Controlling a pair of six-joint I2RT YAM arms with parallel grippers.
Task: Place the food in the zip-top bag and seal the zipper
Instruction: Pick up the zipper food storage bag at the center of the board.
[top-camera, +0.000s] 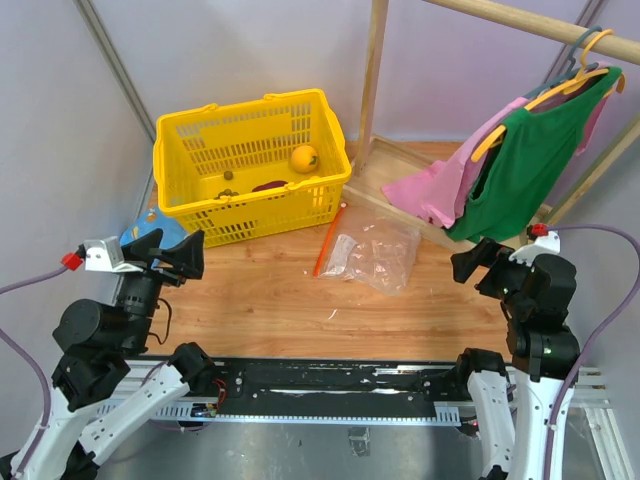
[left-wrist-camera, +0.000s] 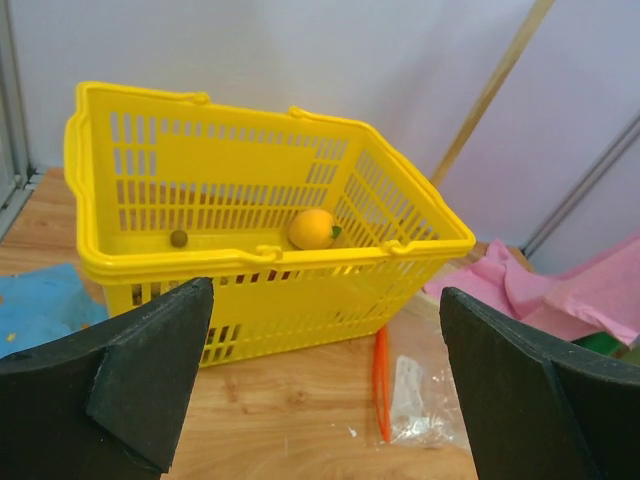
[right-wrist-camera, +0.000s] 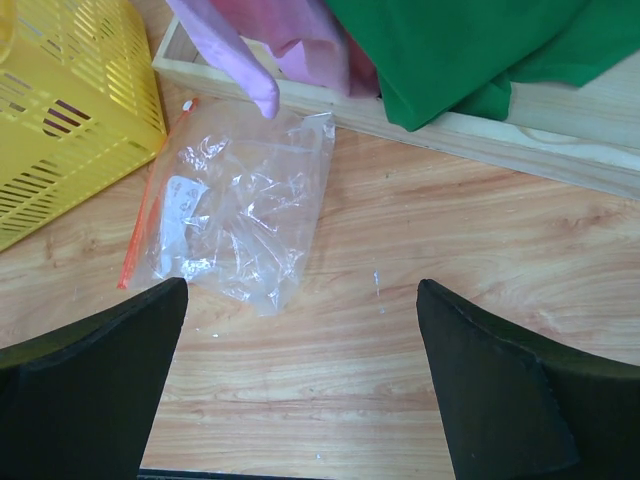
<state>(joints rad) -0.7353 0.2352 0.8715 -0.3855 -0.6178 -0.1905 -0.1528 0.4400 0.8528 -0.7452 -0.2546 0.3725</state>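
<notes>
The clear zip-top bag (top-camera: 375, 255) lies flat on the wooden table, right of the yellow basket (top-camera: 190, 135), with its red-orange zipper (top-camera: 330, 240) along its left edge. The bag (right-wrist-camera: 240, 210) and zipper (right-wrist-camera: 140, 240) also show in the right wrist view, and in the left wrist view (left-wrist-camera: 425, 400). The food is in the basket: a yellow-orange fruit (top-camera: 304, 158), a small olive piece (top-camera: 228, 175) and a dark purple piece (top-camera: 270, 185). The fruit (left-wrist-camera: 312, 228) shows in the left wrist view too. My left gripper (top-camera: 180, 255) is open, near the basket. My right gripper (top-camera: 480, 265) is open, right of the bag.
A blue packet (top-camera: 145, 228) lies left of the basket. A wooden rack (top-camera: 372, 80) at the back right holds pink (top-camera: 440, 185) and green (top-camera: 525, 165) clothes on hangers, just behind the bag. A black rail (top-camera: 330, 385) runs along the table's near edge.
</notes>
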